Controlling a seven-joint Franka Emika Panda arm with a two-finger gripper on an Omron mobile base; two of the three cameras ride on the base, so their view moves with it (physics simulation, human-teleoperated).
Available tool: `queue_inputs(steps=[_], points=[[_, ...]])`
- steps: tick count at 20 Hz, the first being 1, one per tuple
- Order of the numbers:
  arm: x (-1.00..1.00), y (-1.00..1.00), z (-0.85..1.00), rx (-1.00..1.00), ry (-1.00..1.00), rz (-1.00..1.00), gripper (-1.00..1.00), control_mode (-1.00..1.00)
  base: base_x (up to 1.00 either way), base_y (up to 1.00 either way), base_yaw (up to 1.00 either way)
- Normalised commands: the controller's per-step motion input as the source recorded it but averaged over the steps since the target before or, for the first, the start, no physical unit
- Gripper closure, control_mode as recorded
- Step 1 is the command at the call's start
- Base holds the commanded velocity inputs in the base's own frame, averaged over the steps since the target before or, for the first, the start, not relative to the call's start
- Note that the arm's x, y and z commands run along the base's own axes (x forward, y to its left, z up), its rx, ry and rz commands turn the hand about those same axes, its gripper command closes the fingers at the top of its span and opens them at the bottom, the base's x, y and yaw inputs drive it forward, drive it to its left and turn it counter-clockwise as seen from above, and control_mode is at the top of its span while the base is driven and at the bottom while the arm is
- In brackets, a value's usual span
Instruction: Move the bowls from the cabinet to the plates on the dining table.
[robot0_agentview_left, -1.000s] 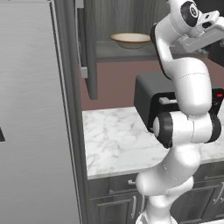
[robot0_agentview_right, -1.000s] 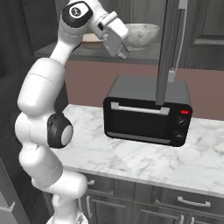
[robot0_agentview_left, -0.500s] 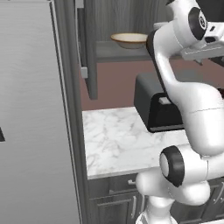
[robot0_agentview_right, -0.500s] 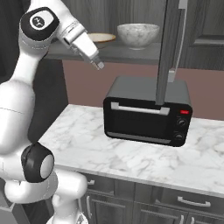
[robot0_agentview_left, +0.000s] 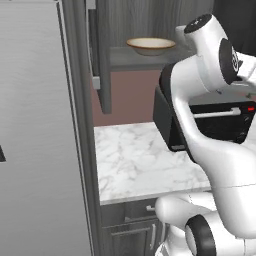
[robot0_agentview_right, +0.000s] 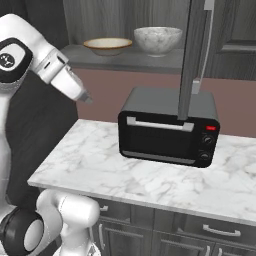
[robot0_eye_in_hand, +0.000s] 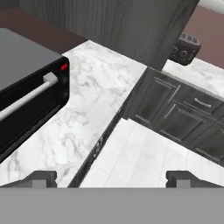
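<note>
Two bowls stand side by side on the open cabinet's shelf (robot0_agentview_right: 125, 59): the shallow cream bowl (robot0_agentview_right: 107, 46) (robot0_agentview_left: 150, 46) with the tan rim, and to its right the deeper marbled bowl (robot0_agentview_right: 157, 40). The cabinet door (robot0_agentview_right: 194, 55) with its long silver handle hangs open in front of the oven. My gripper (robot0_eye_in_hand: 111, 177) is open and empty, its fingertips (robot0_eye_in_hand: 41, 177) wide apart. It is away from the shelf and looks down past the oven's right end at counter and floor. The plates and the dining table are out of view.
A black toaster oven (robot0_agentview_right: 169, 131) (robot0_eye_in_hand: 26, 96) sits on the marble worktop (robot0_agentview_right: 100, 160) below the shelf. Dark drawer cabinets (robot0_eye_in_hand: 175, 113) and white floor tiles (robot0_eye_in_hand: 140, 153) lie beyond. A steel fridge (robot0_agentview_left: 35, 140) fills the left. My white arm (robot0_agentview_left: 210, 100) stands before the oven.
The hand has pulled back from beside the marbled bowl and swung down and away from the shelf, empty. Both bowls stay where they were.
</note>
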Motion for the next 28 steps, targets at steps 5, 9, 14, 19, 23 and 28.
queue_inputs(steps=[5,9,14,19,23,28], points=[[0.37,0.4,0.22,0.09,-0.05,-0.02,-1.0,-1.0,0.0,0.0,0.0],[0.48,0.04,0.24,0.06,0.0,-0.1,-1.0,-1.0,0.0,0.0,0.0],[0.26,-0.01,0.31,0.15,-0.02,-0.01,-1.0,-1.0,0.0,0.0,0.0],[0.07,-0.14,0.1,0.17,-0.09,0.06,-1.0,-1.0,0.0,0.0,0.0],[0.08,-0.2,0.03,0.13,-0.15,0.08,-1.0,-1.0,0.0,0.0,0.0],[0.06,-0.14,0.1,0.21,-0.19,0.12,-1.0,-1.0,0.0,0.0,0.0]])
